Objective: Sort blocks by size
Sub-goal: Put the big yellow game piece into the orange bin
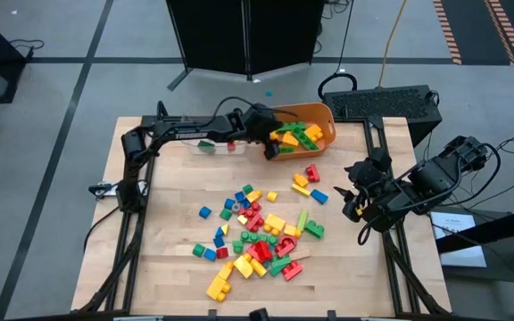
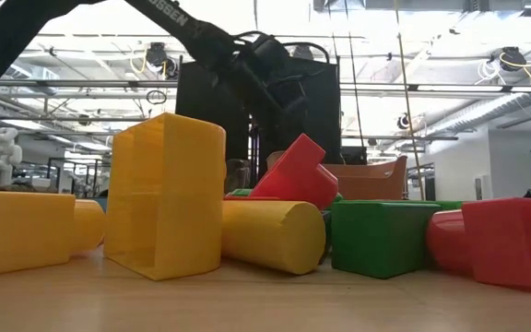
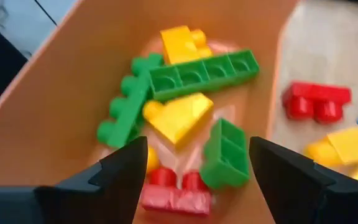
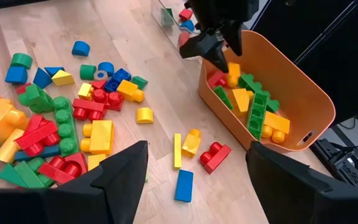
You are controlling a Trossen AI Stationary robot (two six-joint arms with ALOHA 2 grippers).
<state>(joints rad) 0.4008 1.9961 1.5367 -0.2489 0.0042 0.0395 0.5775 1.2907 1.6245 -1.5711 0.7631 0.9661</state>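
From above, the left hand (image 1: 269, 143) hangs at the open mouth of the orange tub (image 1: 326, 116) at the far side of the table (image 1: 168, 223), while most of the blocks (image 1: 257, 236) lie scattered over the middle of the table and the right hand (image 1: 353, 198) waits at the right edge. The left wrist view shows that hand's fingers (image 3: 122, 171) spread apart and empty above green, yellow and red blocks (image 3: 185, 106) inside the tub (image 3: 67, 99). The right wrist view shows its own fingers (image 4: 120, 171) spread wide, holding nothing, over the scattered blocks (image 4: 73, 118).
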